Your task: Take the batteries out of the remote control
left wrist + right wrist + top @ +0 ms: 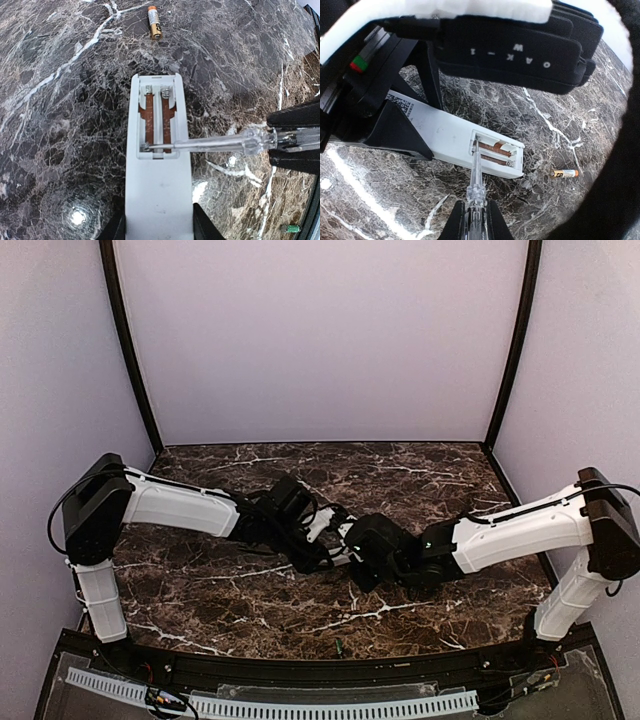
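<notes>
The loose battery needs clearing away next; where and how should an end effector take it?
Grip the battery across its middle from straight above, closing on its long sides: it lies flat on the table, apart from the remote control.

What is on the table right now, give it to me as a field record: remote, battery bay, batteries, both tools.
remote control: gripped at one end by the left tool, back face up
battery bay: uncovered, both slots empty, springs and contacts bare
battery: one lies loose on the table beyond the remote's far end; no second one in view
right tool: shut on a clear-handled pick, its metal tip inside the bay
left tool: shut on the remote control
</notes>
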Robot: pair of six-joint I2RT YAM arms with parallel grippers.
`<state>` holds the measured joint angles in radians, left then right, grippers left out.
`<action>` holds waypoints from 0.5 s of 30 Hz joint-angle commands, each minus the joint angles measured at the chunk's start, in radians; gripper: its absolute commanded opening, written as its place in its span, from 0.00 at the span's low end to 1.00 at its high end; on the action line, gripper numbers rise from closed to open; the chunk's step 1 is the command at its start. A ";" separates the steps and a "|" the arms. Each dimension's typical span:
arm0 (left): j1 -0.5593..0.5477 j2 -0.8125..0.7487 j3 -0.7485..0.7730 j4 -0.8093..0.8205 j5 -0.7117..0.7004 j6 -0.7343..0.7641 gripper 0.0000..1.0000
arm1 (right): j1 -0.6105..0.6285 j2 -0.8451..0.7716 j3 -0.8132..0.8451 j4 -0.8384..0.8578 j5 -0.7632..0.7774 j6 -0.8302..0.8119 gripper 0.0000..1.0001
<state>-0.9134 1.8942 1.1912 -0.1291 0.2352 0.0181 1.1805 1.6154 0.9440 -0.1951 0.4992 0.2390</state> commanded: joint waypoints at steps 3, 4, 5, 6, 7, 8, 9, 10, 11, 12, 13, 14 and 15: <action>-0.023 -0.030 0.052 0.033 0.118 0.039 0.00 | -0.007 0.003 -0.013 -0.007 0.025 -0.018 0.00; -0.023 -0.030 0.052 0.031 0.117 0.041 0.01 | -0.006 0.001 -0.013 -0.009 0.027 -0.018 0.00; -0.023 -0.030 0.053 0.028 0.114 0.045 0.01 | -0.006 -0.001 -0.014 -0.011 0.029 -0.019 0.00; -0.022 -0.030 0.054 0.026 0.113 0.046 0.00 | -0.008 -0.004 -0.015 -0.014 0.032 -0.022 0.00; -0.023 -0.031 0.054 0.025 0.109 0.050 0.00 | -0.008 -0.008 -0.018 -0.016 0.035 -0.024 0.00; -0.023 -0.032 0.054 0.024 0.108 0.051 0.00 | -0.008 -0.012 -0.020 -0.018 0.039 -0.027 0.00; -0.023 -0.033 0.054 0.024 0.106 0.055 0.00 | -0.008 -0.016 -0.024 -0.021 0.043 -0.031 0.00; -0.022 -0.033 0.054 0.020 0.104 0.058 0.00 | -0.010 -0.021 -0.027 -0.023 0.046 -0.033 0.00; -0.023 -0.033 0.054 0.019 0.098 0.064 0.00 | -0.011 -0.025 -0.030 -0.029 0.049 -0.035 0.00; -0.023 -0.033 0.055 0.015 0.096 0.066 0.00 | -0.012 -0.030 -0.033 -0.033 0.053 -0.039 0.00; -0.024 -0.033 0.057 0.012 0.091 0.070 0.00 | -0.013 -0.037 -0.038 -0.037 0.058 -0.041 0.00; -0.023 -0.032 0.057 0.009 0.089 0.071 0.00 | -0.015 -0.046 -0.042 -0.038 0.060 -0.041 0.00; -0.024 -0.032 0.057 0.008 0.086 0.073 0.00 | -0.020 -0.055 -0.049 -0.038 0.061 -0.041 0.00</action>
<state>-0.9138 1.8942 1.2060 -0.1375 0.2359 0.0544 1.1801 1.5909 0.9306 -0.2066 0.5068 0.2123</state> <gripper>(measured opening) 0.369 0.100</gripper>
